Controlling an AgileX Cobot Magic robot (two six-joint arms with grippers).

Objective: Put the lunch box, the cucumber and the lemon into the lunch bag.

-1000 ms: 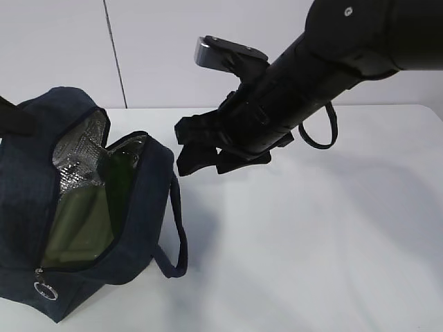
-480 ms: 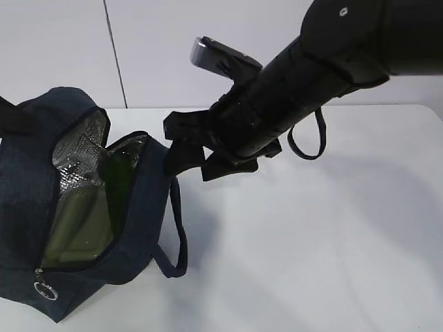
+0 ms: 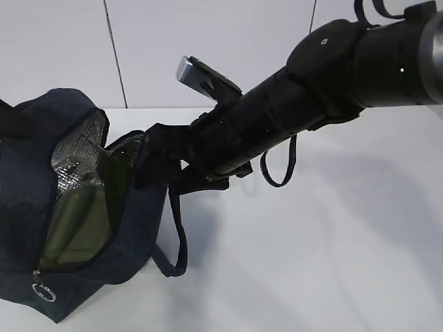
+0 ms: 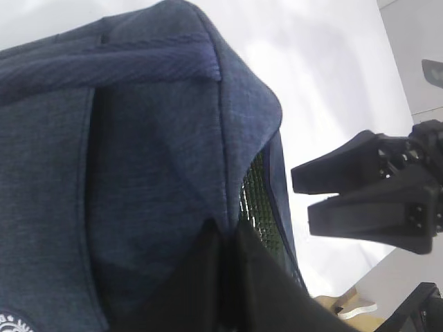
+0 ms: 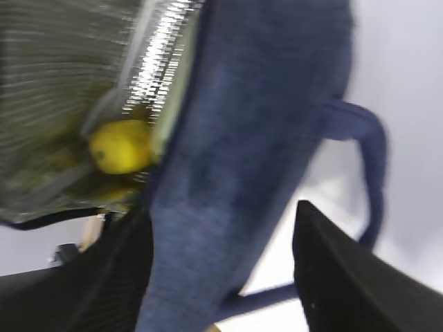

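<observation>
Three items: all inside the lunch bag [image 3: 41,173], zipper open.
Lunch box [image 3: 79,225]: green lid visible low in the bag.
Cucumber [image 3: 119,181]: beside the box.
Lemon [image 5: 122,145]: inside, by the lining; view blurred.
Right jaws [image 3: 163,162]: apart, straddling the bag's near wall, seemingly gripping nothing.
Left jaws [image 4: 225,277]: clamped on the bag's fabric.
Surface [image 3: 311,242]: white, beneath the bag.

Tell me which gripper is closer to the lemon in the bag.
Probably the right. The right gripper straddles the lunch bag wall beside the lemon, fingers open. The left gripper is shut on the bag's outer fabric, lemon out of its view.
</observation>
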